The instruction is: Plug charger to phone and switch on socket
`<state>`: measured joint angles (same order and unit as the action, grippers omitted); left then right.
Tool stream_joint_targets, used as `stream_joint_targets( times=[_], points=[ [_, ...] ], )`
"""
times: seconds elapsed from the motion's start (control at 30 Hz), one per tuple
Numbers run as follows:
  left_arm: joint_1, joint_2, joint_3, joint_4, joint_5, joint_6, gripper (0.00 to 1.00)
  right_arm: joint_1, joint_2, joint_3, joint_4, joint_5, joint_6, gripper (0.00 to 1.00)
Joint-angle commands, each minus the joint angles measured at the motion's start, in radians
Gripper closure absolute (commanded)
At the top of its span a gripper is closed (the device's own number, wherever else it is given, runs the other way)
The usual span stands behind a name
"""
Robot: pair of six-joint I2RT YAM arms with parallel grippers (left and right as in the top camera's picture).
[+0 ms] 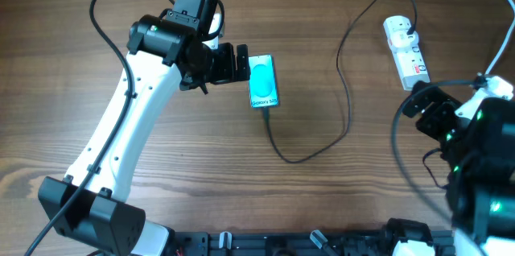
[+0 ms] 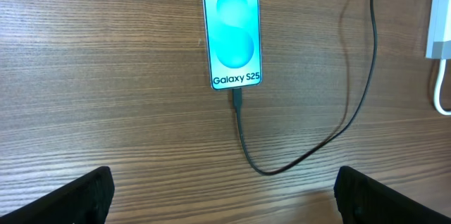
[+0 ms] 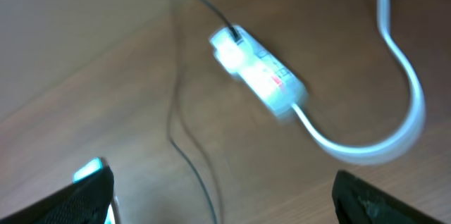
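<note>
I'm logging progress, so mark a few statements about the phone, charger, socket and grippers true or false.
1. The charger is plugged into the phone. True.
2. The left gripper is clamped on the phone. False: it is open, the phone lying free ahead of it.
3. The phone's screen is dark. False: it glows cyan.
4. The charger's far end reaches the socket. True.
5. The right gripper holds the socket. False: it is open, apart from it.
</note>
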<state>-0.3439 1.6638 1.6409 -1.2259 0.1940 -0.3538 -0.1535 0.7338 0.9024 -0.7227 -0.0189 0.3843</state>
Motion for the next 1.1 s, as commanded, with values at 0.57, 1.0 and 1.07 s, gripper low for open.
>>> stream_joint_targets(
  times=[0.57,1.0,1.07],
  points=[
    [0.004,0.000,-0.001,0.002,-0.009,0.005,0.00,0.135,-0.706,-0.700,0.756,-0.170,-0.388,0.00],
    [0.004,0.000,-0.001,0.002,-0.009,0.006,0.00,0.137,-0.731,-0.898,0.966,-0.157,-0.384,0.00],
    [0.004,0.000,-0.001,0.002,-0.009,0.006,0.00,0.137,-0.731,-0.898,0.912,-0.157,-0.384,0.00]
  ],
)
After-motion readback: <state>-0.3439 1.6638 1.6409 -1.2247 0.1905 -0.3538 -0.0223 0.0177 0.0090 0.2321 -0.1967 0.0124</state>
